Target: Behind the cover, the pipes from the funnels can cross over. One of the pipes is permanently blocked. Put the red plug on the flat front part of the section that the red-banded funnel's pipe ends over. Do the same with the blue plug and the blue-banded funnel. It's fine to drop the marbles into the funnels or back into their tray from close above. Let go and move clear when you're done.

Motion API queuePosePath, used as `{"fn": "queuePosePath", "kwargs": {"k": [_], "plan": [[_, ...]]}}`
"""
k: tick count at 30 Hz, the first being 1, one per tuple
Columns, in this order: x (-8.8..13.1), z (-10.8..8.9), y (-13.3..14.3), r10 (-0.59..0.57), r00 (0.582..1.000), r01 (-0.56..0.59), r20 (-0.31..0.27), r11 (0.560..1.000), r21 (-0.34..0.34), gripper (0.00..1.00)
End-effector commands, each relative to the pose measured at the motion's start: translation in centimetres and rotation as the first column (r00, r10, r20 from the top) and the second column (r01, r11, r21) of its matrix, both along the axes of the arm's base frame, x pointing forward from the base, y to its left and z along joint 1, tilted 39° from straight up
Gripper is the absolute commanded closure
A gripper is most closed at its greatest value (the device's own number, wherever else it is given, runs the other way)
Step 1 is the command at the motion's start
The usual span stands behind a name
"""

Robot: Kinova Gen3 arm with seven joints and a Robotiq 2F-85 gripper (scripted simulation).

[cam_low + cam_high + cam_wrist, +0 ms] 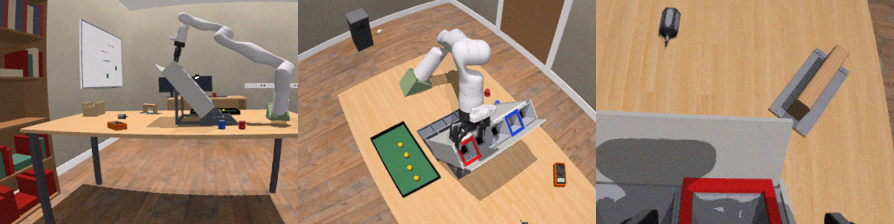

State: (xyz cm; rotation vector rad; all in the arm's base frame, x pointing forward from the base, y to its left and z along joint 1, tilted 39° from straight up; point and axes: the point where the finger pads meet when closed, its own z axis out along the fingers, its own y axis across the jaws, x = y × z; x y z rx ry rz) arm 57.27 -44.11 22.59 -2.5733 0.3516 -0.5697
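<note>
You're parked over the cover (444,143) on the counter (370,109), pincer (469,134) wide open and empty above the red-banded funnel (469,151). Looks like the probing step. Marbles (407,155) wait at 9 o'clock, so grab one next. Red plug (487,92) sits at 1 o'clock.

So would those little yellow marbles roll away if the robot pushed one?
Probably. The yellow marbles look round and smooth, so they'd likely roll easily. The green tray has a dark raised-looking border, which might stop them. They seem small, so probably light.
</note>
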Motion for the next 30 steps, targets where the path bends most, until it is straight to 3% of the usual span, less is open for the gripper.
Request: {"fn": "queuePosePath", "kwargs": {"k": [1, 21, 22, 25, 30], "plan": [[0.0, 0.2, -0.2, 0.175, 0.972, -0.151, -0.153, 0.976, 0.157, 0.0], [0.0, 0.1, -0.2, 0.174, 0.973, -0.15, -0.153, 0.976, 0.156, 0.0], [-7.6, -0.6, 1.6, 0.174, 0.973, -0.15, -0.152, 0.976, 0.156, 0.0], [-8.7, -0.7, 1.7, 0.184, 0.97, -0.158, -0.16, 0.973, 0.166, 0.0], [-14.7, -1.4, 2.8, 0.184, 0.97, -0.158, -0.16, 0.973, 0.166, 0.0]]}}
